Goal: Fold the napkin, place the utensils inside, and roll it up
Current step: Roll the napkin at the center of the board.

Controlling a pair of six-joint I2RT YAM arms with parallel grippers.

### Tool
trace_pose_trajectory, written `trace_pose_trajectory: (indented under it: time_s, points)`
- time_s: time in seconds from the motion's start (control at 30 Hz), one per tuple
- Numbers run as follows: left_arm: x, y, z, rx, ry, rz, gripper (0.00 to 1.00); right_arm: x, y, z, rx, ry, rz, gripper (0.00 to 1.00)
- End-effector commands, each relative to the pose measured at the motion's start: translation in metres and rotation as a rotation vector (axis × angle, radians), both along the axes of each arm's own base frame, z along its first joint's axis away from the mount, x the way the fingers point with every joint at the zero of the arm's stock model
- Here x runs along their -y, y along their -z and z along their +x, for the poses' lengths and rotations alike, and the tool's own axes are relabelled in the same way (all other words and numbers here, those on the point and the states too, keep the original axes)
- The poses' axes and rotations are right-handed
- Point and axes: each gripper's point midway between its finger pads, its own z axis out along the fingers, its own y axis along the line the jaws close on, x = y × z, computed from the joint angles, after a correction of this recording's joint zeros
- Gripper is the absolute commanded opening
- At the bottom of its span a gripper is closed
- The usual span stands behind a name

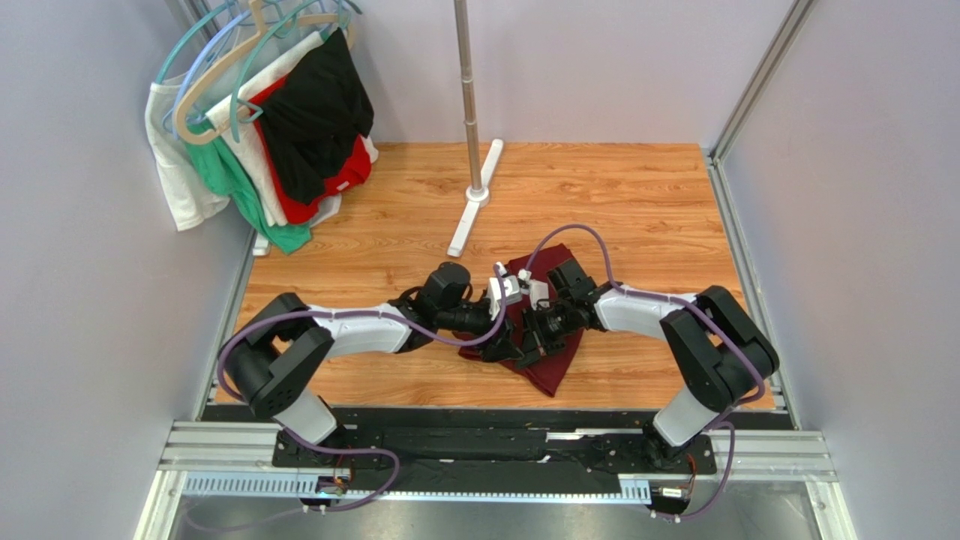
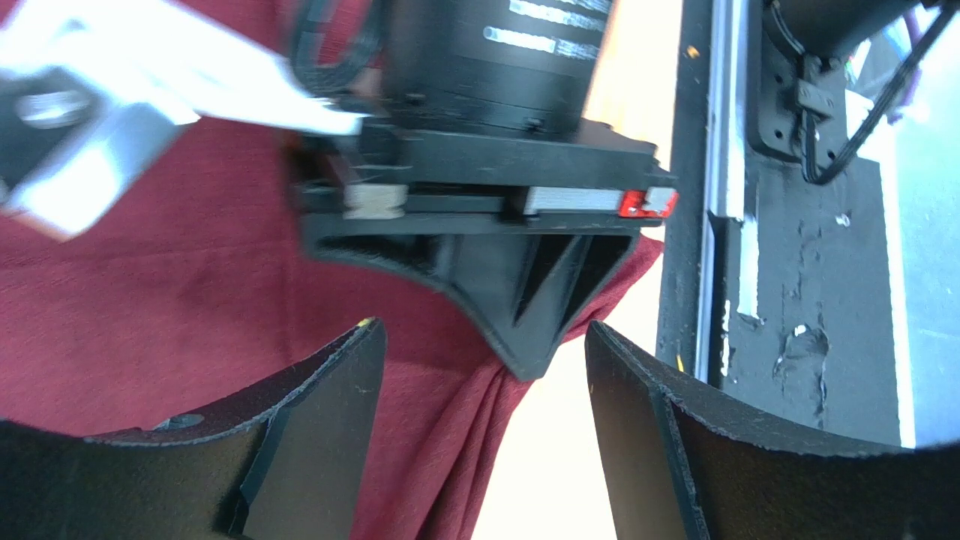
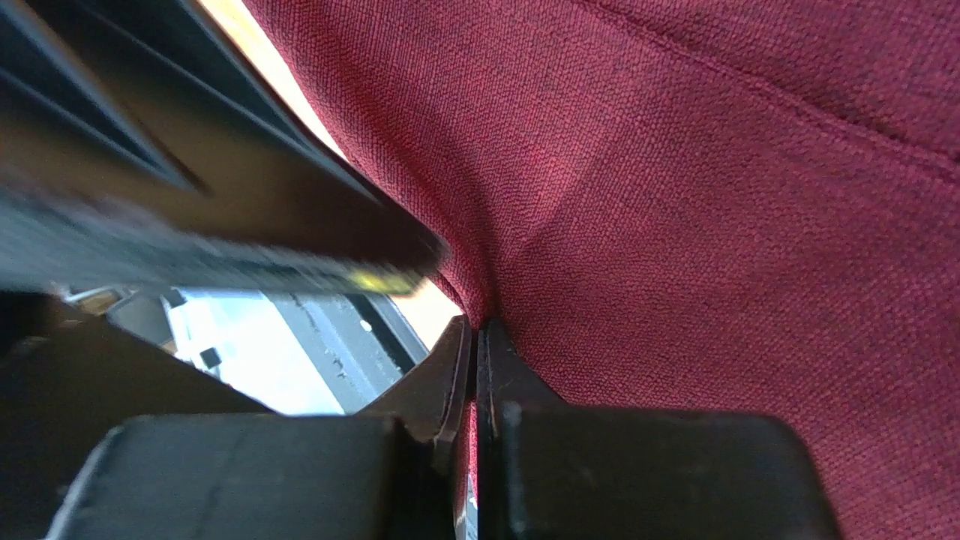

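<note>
The wooden tabletop [image 1: 631, 191] carries the work. At its far left corner, a bunch of clothes on hangers [image 1: 282, 124] hangs, and a metal pole on a white foot [image 1: 473, 169] stands at the far middle. Both are well apart from the work.

The left arm [image 1: 361, 326] and the right arm [image 1: 642, 306] reach in from either side and meet over the middle of the tabletop, their ends close together.

The napkin [image 1: 549, 366] lies there beneath them. It is not a flat square but a bunched, uneven shape, with one point trailing toward the near edge and another showing on the far side of the right arm. It looks creased and gathered rather than neatly folded.

The right arm's jaws are pressed together, pinching a ridge of the napkin [image 3: 732, 225]; the cloth puckers where they bite. The left arm's jaws are spread wide and hold nothing. They sit astride the tip of the right arm's jaws, above the napkin [image 2: 169, 270].

No spoon shows in any view; it may be hidden under the cloth or the arms.

Judging by this, the task seems early: the fold looks in progress and unfinished. Setting the spoon inside and rolling the napkin up both appear to remain.
</note>
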Motion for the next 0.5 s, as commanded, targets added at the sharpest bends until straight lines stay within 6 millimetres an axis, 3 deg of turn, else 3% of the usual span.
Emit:
trace_pose_trajectory:
  time_s: [0.0,0.2,0.47]
  points:
    - [0.01,-0.002,-0.009,0.029,0.104,-0.003,0.74,-0.006,-0.014,0.007,-0.02,-0.043,0.085,0.0]
    - [0.002,0.022,-0.028,-0.016,0.136,0.08,0.73,-0.002,-0.017,0.016,-0.055,-0.039,0.112,0.0]
    - [0.002,0.04,-0.017,0.06,0.056,0.161,0.73,0.001,-0.016,0.016,-0.076,-0.045,0.124,0.0]
